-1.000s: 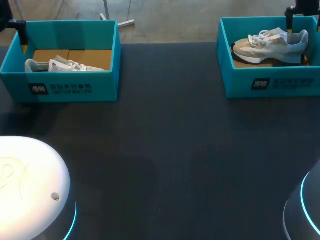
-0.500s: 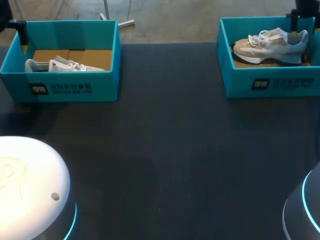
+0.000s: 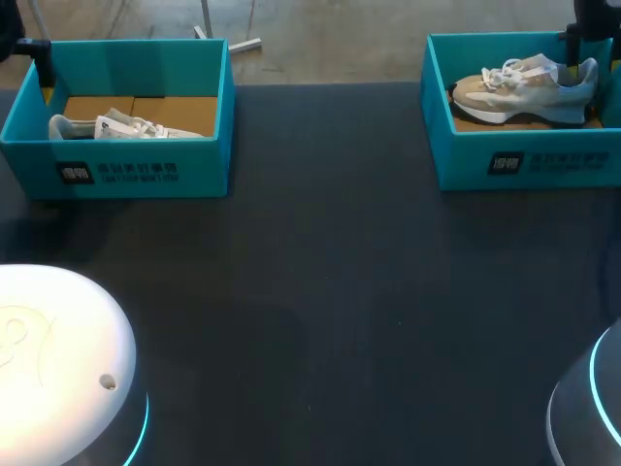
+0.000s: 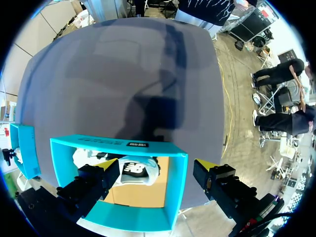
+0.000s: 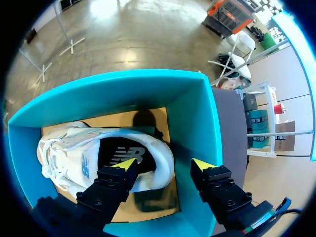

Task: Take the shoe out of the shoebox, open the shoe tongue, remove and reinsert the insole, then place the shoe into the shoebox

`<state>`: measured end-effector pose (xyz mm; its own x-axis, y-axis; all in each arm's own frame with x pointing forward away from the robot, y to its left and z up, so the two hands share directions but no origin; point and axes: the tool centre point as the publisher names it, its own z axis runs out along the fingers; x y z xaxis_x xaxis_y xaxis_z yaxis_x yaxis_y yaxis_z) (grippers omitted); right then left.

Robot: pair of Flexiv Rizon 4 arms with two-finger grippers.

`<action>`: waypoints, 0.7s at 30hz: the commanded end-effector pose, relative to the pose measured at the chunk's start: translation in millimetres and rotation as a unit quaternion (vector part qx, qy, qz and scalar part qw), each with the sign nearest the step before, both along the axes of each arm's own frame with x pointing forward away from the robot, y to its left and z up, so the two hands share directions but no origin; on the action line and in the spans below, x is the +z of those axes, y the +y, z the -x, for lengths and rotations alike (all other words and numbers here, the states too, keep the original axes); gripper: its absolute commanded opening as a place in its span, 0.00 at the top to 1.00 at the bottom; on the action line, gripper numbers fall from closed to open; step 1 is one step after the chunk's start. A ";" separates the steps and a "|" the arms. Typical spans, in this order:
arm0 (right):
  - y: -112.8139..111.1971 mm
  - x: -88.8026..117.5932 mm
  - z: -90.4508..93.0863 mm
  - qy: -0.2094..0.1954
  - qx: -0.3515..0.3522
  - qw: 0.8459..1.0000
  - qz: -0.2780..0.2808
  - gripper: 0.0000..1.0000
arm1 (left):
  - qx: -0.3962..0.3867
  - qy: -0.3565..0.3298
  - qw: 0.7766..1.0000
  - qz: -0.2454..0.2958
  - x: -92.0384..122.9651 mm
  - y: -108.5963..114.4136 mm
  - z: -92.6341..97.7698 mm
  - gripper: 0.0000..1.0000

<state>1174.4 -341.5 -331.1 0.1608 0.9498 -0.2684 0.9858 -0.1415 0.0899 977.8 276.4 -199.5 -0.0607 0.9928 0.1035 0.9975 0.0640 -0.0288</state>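
– So, how do the jaws of the right gripper [image 5: 164,164] stand?
– Wide apart, holding nothing. One yellow fingertip [image 5: 126,163] hangs over the mouth of the right shoe [image 5: 84,158], the other over the inner wall of the right shoebox [image 5: 190,111], with the heel's back rim under the gap between them. I cannot tell whether either tip touches.
– And that shoe?
– It stands on its sole on the brown floor of the box, laces up, toe toward the table's middle and heel toward the right edge. The box sits at the table's [image 3: 320,291] far right corner.
– Now the left gripper [image 4: 155,165].
– Its jaws are wide too, and empty. It hovers over the left shoebox [image 4: 118,143] and straddles one end wall: one finger is above the left shoe [image 4: 134,171] inside, the other outside the box.
– Where is that box?
– At the table's far left corner, well apart from the right one, with bare dark tabletop between them. The pale shoe lies low inside it, against the near wall.
– Anything else on the table?
– No. The white dome [image 3: 58,359] with a blue glowing rim at the near left corner, and the grey dome [image 3: 594,408] with the same rim at the near right corner, are parts of my own arms.
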 end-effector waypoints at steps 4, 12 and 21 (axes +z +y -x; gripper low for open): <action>-3.3 -11.7 -10.7 0.013 -0.001 1.000 -0.004 0.27 | 0.000 -0.002 1.000 -0.001 0.3 0.1 1.5 0.00; -0.1 -19.1 -11.4 0.021 0.000 1.000 -0.005 0.38 | 0.000 -0.002 1.000 -0.001 0.3 0.1 1.5 0.00; -1.3 -24.5 -11.6 0.029 -0.002 1.000 -0.007 0.35 | 0.000 -0.002 1.000 -0.001 0.3 0.1 1.5 0.00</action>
